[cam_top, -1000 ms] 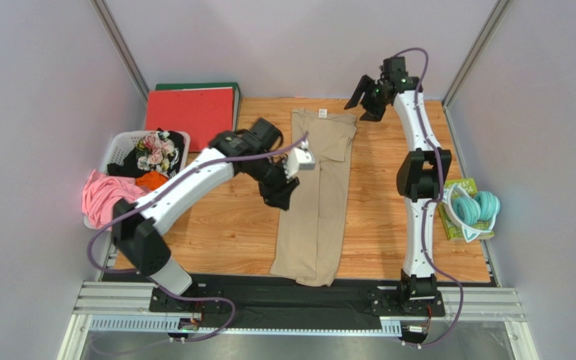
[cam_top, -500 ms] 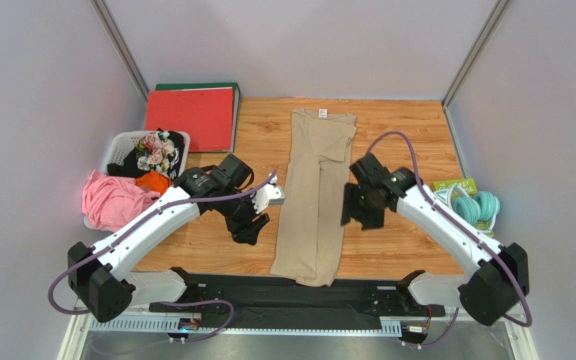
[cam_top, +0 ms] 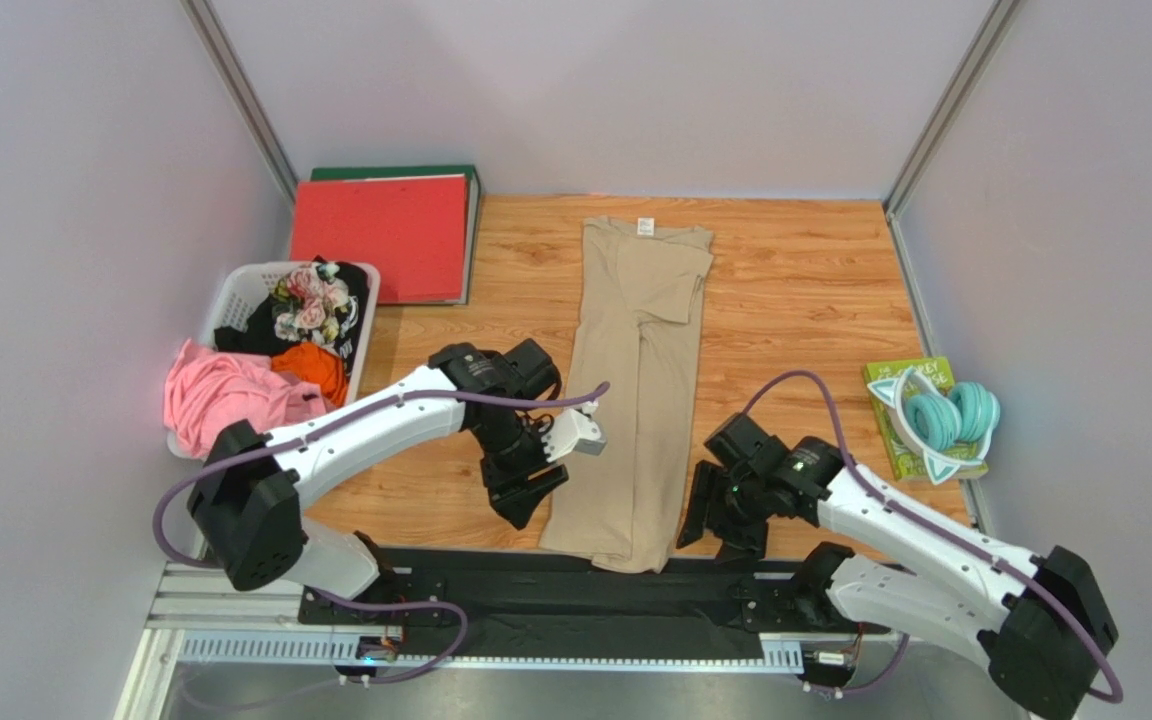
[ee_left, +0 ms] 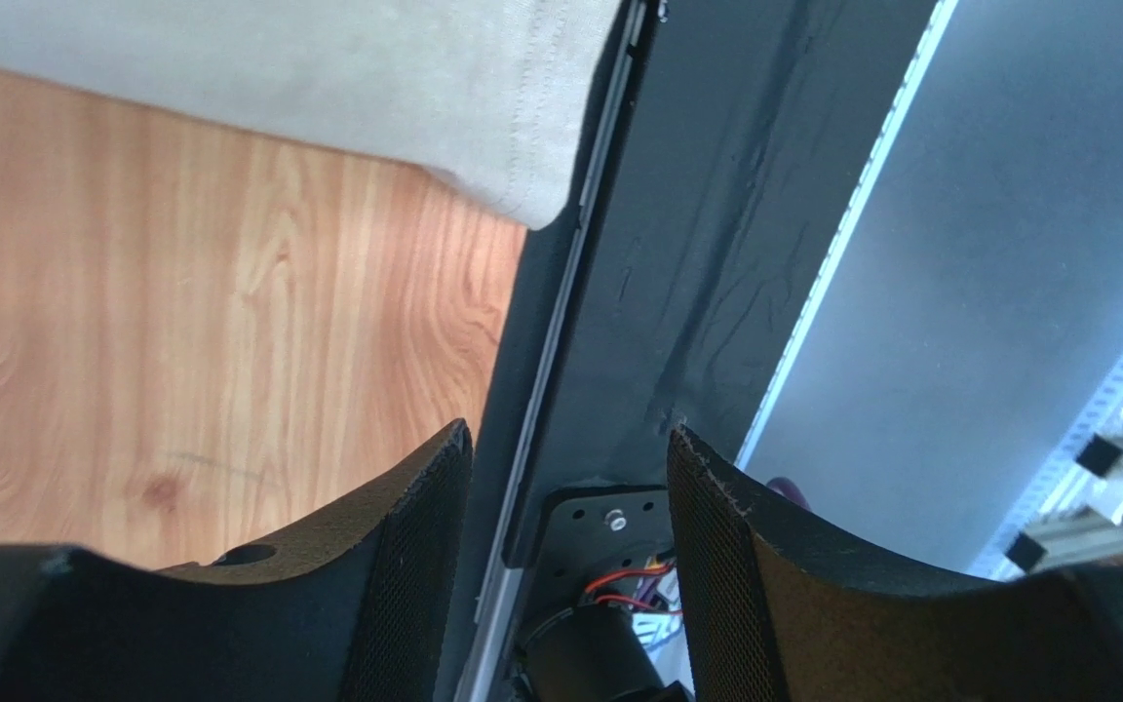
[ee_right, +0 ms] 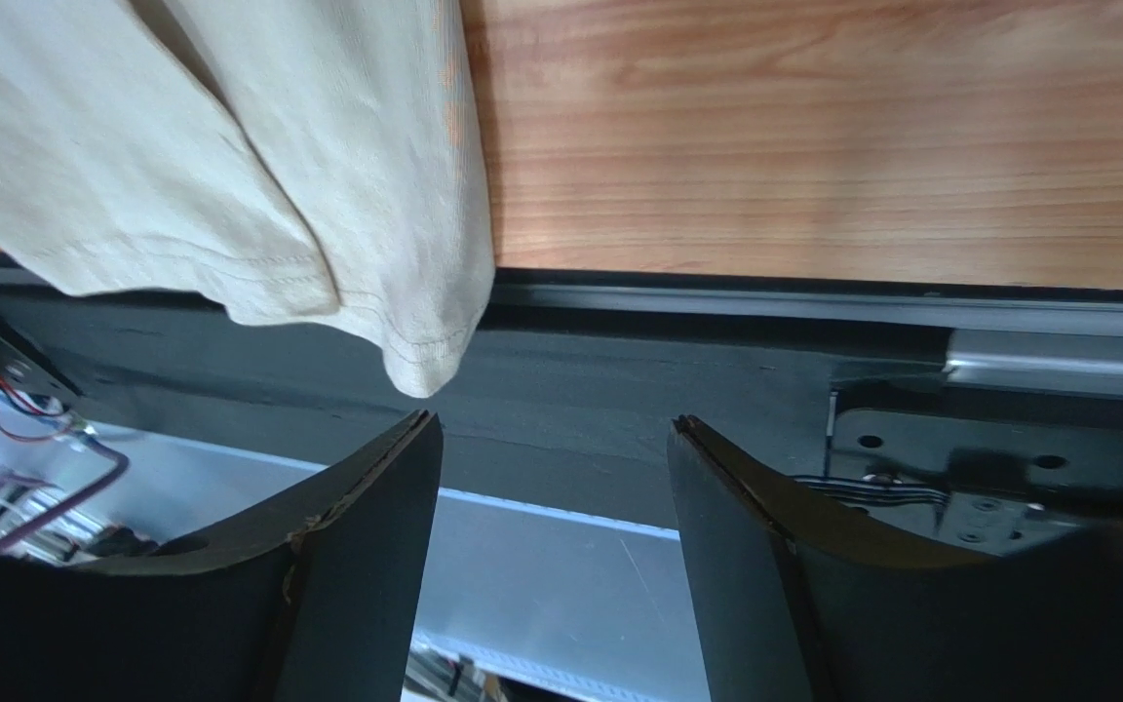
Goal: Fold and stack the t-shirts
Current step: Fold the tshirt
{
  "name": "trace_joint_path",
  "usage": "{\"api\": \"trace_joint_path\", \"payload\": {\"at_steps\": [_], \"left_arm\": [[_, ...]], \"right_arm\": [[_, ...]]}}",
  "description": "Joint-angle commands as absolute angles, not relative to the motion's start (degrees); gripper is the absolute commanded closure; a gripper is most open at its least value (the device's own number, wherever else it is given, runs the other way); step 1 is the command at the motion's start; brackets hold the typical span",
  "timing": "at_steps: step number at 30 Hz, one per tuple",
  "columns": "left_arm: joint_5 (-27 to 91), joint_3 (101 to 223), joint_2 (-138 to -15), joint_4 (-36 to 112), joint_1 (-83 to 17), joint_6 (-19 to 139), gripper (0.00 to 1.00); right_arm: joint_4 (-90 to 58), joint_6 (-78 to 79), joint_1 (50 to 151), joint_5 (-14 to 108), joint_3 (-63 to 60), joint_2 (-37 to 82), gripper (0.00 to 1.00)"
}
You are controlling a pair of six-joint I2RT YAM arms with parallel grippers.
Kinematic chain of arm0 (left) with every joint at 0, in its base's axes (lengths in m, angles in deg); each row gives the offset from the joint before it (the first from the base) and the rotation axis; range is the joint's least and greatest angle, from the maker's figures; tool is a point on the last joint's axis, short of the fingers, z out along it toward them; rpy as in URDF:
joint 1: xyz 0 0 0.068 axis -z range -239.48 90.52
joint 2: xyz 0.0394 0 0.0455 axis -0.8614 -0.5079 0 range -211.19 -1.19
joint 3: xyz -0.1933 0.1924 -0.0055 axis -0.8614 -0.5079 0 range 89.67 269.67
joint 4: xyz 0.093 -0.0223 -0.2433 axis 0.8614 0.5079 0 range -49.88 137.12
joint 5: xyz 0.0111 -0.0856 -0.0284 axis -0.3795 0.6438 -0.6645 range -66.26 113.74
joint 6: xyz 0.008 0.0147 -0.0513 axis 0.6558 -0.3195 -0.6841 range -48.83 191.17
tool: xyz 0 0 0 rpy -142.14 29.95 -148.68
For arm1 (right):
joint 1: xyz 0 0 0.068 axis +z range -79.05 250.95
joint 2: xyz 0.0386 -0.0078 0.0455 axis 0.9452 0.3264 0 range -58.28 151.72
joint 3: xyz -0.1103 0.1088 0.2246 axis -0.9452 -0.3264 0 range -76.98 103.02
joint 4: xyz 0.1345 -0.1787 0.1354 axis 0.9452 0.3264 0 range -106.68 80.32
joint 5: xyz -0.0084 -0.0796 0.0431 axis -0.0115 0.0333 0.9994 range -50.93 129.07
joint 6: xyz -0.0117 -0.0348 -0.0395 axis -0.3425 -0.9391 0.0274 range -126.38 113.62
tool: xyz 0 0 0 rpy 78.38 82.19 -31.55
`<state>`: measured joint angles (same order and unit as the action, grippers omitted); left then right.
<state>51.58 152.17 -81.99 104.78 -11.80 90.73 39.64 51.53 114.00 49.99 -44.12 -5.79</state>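
The tee [cam_top: 635,390] lies as a long narrow strip down the middle of the table [cam_top: 808,285], its near hem hanging over the black rail [cam_top: 432,567]. The left gripper [cam_top: 522,495] and right gripper [cam_top: 717,528] flank that hem (both part open, holding nothing).

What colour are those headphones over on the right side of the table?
The headphones are pale teal with a whitish band, shown best in the top external view.

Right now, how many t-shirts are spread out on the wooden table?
1: the plain tan-beige cloth t-shirt lies lengthwise down the middle. Crumpled clothes in the white plastic basket at left may hide more.
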Motion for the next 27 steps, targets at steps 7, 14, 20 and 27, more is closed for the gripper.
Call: {"api": "trace_joint_path", "payload": {"at_steps": [7, 14, 20, 27], "left_arm": [[60.1, 149.9, -90.7, 102.1, -10.3, 91.1, 0.41], [63.8, 152.9, -96.5, 102.4, -10.3, 90.2, 0.42], [63.6, 154.4, -99.0, 99.3, -10.3, 88.3, 0.41], [62.9, 152.7, -102.6, 94.5, -10.3, 86.3, 0.41]], "right_arm": [[23.0, 61.6, 123.9, 55.2, -45.2, 3.2, 0.36], [17.2, 62.4, 125.4, 56.9, -46.1, 10.1, 0.36], [18.9, 61.3, 126.1, 57.1, -44.8, 13.9, 0.37], [22.8, 60.3, 126.0, 56.0, -45.0, 12.1, 0.37]]}}
